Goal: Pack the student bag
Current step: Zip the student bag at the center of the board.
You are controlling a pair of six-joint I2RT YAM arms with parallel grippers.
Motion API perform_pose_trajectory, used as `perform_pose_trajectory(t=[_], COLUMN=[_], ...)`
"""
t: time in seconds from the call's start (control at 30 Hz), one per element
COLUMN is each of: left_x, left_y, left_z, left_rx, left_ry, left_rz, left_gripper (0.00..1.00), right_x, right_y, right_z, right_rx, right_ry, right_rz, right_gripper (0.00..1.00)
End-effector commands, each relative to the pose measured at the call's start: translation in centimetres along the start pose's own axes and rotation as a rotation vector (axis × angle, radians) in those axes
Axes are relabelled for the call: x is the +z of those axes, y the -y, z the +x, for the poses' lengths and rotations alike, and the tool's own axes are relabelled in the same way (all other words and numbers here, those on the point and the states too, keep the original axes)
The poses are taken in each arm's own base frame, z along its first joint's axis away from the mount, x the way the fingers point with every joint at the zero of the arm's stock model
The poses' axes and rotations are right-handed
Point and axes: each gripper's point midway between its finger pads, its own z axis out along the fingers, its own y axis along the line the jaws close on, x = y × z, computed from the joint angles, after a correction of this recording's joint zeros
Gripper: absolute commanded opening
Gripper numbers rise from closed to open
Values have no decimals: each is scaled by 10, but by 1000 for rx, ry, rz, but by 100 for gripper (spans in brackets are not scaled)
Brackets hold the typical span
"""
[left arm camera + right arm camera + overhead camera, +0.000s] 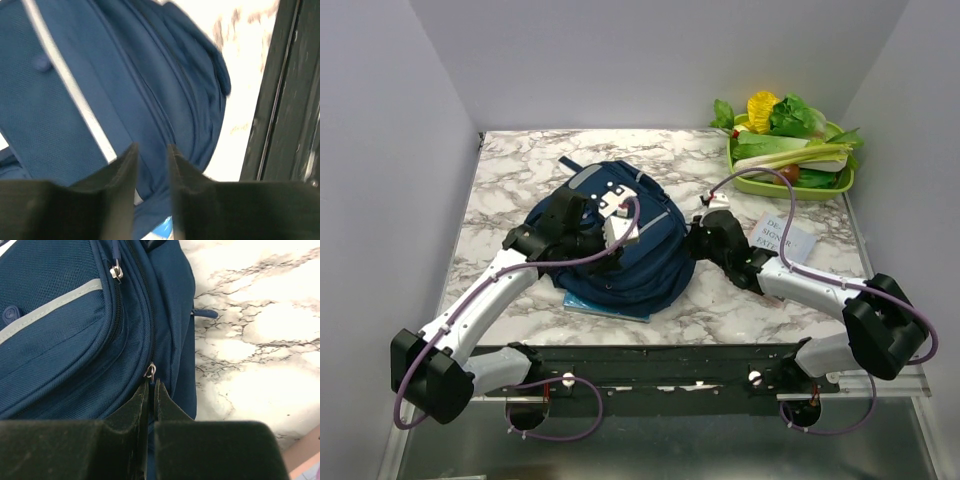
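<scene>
Near edge: a flat light-blue item (605, 308) pokes out from under the student bag (655, 270), which lies mid-table (510, 190). Drag the bag and that item may slide toward the front edge.
Left hand: your left hand (152, 150) hangs over the bag's front panel, fingers slightly spread with nothing between them. It pins nothing, so the bag is free to shift.
Right hand: your right hand (151, 386) is pressed almost together at the bag's right side, apparently pinching the zip pull (150, 371).
Zip risk: if you tug off the line of the track, the thin pull could slip out. The whole bag could also slew sideways instead of the zip running.
Fabric risk: the soft folds beside the track look likely to bunch and jam the slider.
Paper card (785, 237): it lies just beside your right arm, and a sweeping forearm could push it.
Tray of greens (790, 190): it sits in the far corner, well apart, and only a wide swing would reach it.
</scene>
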Motion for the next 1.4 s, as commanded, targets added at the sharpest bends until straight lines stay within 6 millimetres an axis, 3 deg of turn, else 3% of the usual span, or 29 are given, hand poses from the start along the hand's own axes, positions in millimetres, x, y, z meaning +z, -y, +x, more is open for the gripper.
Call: perform_pose_trajectory(t=[0.0, 0.03, 0.13, 0.2, 0.33, 0.43, 0.63, 0.9, 1.07, 1.2, 1.37], left_x=[-7, -6, 13, 25, 49, 66, 79, 94, 105, 107, 85], left_y=[-30, -34, -26, -24, -38, -44, -76, -81, -59, -28, 33], left_z=[-68, -76, -84, -86, -92, -86, -75, -66, -60, -73, -92], left_rx=[-210, -205, -217, -221, -216, -173, -65, 24, 74, 138, 295], left_ry=[240, 270, 269, 259, 269, 220, 129, 69, 26, 59, 80], left_rz=[-141, -162, -159, -165, -231, -264, -423, -470, -359, -206, 58], left_gripper=[51, 58, 61, 60, 52, 52, 49, 40, 0, 0, 0], right_x=[-5, -6, -7, -8, -13, -15, -16, -20, -27, -30, -31], right_y=[-25, -26, -26, -26, -31, -34, -39, -41, -43, -38, -29], right_z=[-9, -9, -10, -10, -15, -17, -15, -11, -10, -9, -10], right_rx=[56, 57, 67, 70, 75, 78, 81, 86, 94, 83, 39], right_ry=[40, 40, 51, 56, 77, 83, 73, 58, 56, 58, 62], right_rz=[-139, -146, -147, -153, -184, -199, -232, -251, -273, -253, -209], right_gripper=[1, 1, 1, 1, 1, 1, 1, 1, 1, 1, 1])
